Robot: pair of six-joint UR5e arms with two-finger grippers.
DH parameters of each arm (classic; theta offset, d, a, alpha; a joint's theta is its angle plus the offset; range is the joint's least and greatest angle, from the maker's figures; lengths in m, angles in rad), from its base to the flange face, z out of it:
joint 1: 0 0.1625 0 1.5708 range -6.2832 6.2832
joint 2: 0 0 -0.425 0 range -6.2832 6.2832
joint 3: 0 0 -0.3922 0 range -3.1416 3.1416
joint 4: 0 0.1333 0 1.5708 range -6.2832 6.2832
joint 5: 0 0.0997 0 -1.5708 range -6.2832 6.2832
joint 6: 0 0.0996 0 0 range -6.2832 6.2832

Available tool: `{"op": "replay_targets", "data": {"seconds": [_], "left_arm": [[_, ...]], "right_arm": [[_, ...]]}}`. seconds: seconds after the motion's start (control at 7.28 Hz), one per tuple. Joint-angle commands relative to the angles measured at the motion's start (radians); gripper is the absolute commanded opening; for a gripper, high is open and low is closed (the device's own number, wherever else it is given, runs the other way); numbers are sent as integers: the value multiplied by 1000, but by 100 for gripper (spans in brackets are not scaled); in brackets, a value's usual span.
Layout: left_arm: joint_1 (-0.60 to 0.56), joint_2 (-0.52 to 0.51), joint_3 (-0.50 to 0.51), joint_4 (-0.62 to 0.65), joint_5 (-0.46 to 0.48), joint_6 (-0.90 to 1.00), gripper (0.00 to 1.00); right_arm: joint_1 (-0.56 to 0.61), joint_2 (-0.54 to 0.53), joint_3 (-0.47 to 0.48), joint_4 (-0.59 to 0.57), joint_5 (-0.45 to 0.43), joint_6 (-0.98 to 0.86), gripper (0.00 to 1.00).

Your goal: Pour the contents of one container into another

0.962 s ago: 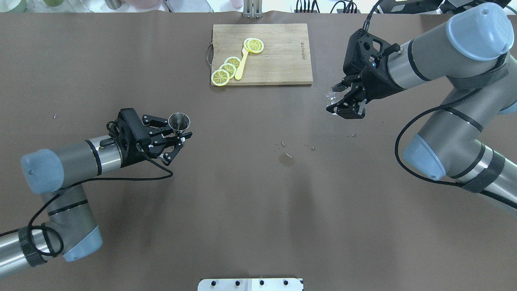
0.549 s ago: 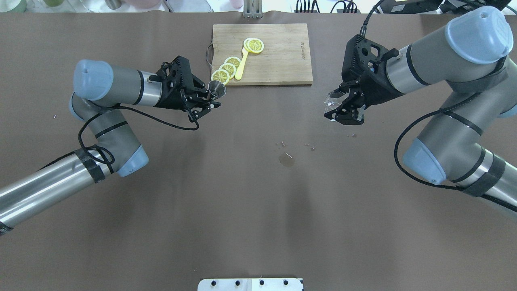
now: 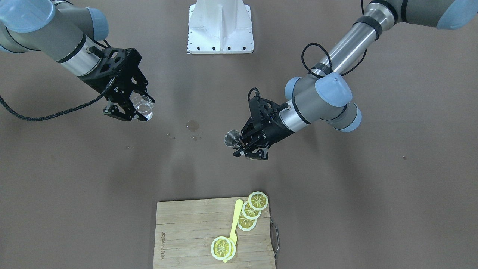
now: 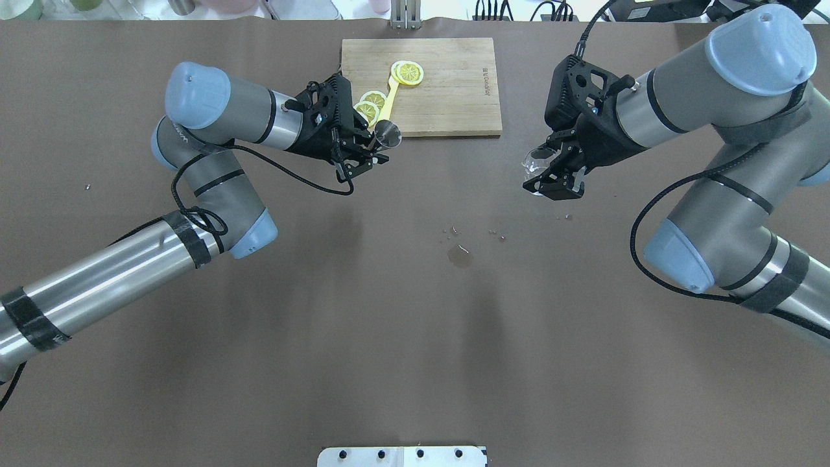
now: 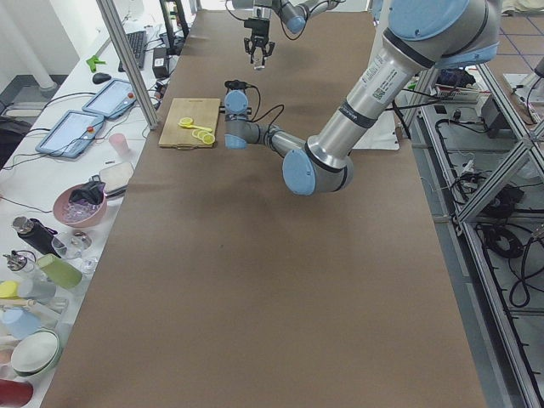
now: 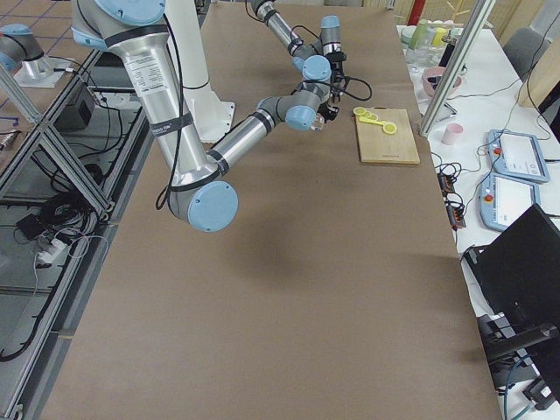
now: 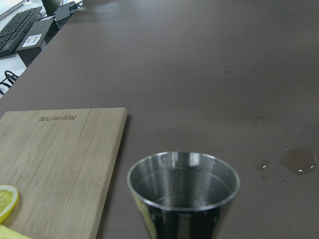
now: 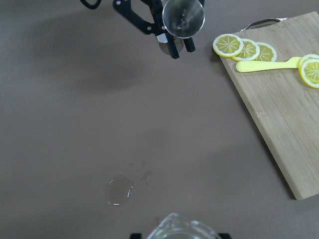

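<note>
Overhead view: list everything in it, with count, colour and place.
small dark grey hourglass metal jigger: one, grey, held by the board's corner
small clear glass cup: one, colourless, held in the air
rectangular wooden cutting board: one, tan, far centre
lemon slices: at least four, yellow, on the board
long yellow utensil: one, among the slices
liquid puddle: one, clear, on the brown table
left gripper: black, grips the jigger
right gripper: black, grips the cup

One line of print to call: the wooden cutting board [image 7: 60, 159] carries a burnt-in brand mark [image 7: 58, 118] near its corner, a small square sign, then letters that read roughly "Joyoung". A white sticker [image 5: 375, 76] on the left arm [image 5: 336, 136] is too small to read.
</note>
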Motion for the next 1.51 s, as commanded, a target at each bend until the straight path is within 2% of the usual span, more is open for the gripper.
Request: {"op": "replay_targets", "data": {"seconds": [0.0, 0.27, 0.69, 1.1, 1.37], "left_arm": [[39, -29, 12, -8, 16, -2, 0], [84, -58, 13, -22, 75, -13, 0], [148, -96, 75, -140, 165, -84, 0], [170, -128, 96, -155, 219, -103, 0], [173, -135, 101, -155, 222, -108, 0]], "right_arm": [[0, 42, -6, -53, -6, 0, 0], [0, 119, -11, -217, -22, -121, 0], [-1, 148, -14, -292, -22, -130, 0], [-15, 184, -18, -362, -23, -147, 0], [-20, 216, -17, -437, -22, -153, 0]]}}
